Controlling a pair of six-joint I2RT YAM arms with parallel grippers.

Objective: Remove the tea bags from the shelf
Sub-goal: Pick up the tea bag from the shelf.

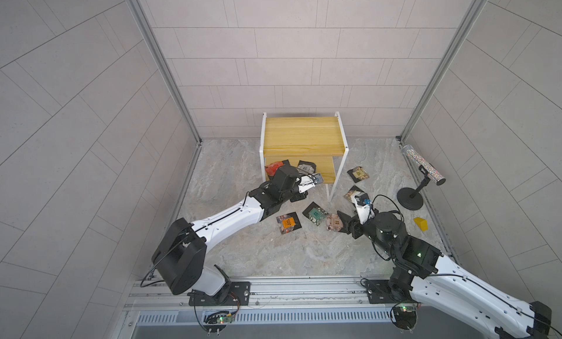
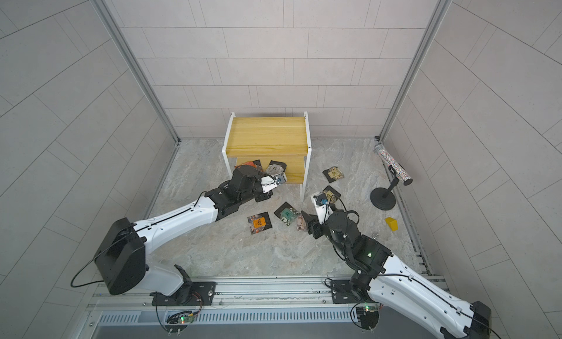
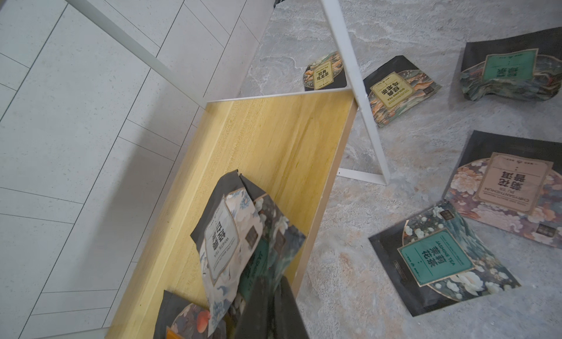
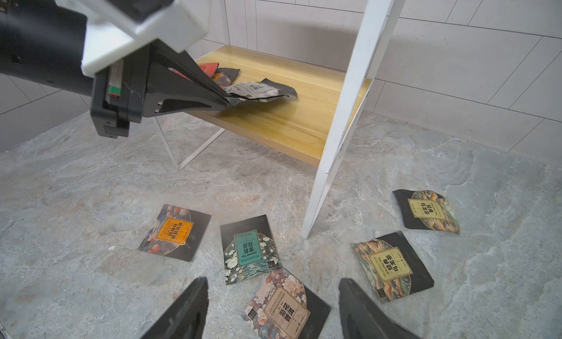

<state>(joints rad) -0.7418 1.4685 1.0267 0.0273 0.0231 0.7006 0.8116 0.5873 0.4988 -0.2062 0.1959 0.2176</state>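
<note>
Nearest the rail, the right hand [image 4: 272,280] hangs over the desk [image 1: 243,255] with its jaws wide apart and nothing between them; a tan-label tea bag [image 4: 282,307] lies flat on the desk under the gap. Just beyond it lies a teal-label tea bag [image 4: 248,251], touching the tan one; an orange-label tea bag [image 4: 175,231] lies a little apart, toward the left. On the right of the shelf's front leg lie a near yellow-label tea bag [image 4: 390,266] and, further back, a far yellow-label tea bag [image 4: 425,211]; all five are flat on the desk, off the shelf. By the right wall sit a small yellow block [image 1: 421,223] and, behind it, a black stand [image 1: 410,197] carrying a glittery tube [image 1: 422,164].

Further in, the left hand [image 4: 226,98] reaches under the top board of the shelf [image 1: 304,134] to its lower board [image 4: 289,121]; its jaws are closed tight on the edge of a stacked pair [image 4: 258,91] of tea bags there. The pair is a crumpled white-label tea bag [image 3: 220,231] lying on a second teal-label tea bag [image 3: 273,237]; whether the jaws pinch one or both I cannot tell. A red-label tea bag [image 1: 273,168] lies on the same board near its left end, partly hidden by the arm; the shelf stands against the back wall.
</note>
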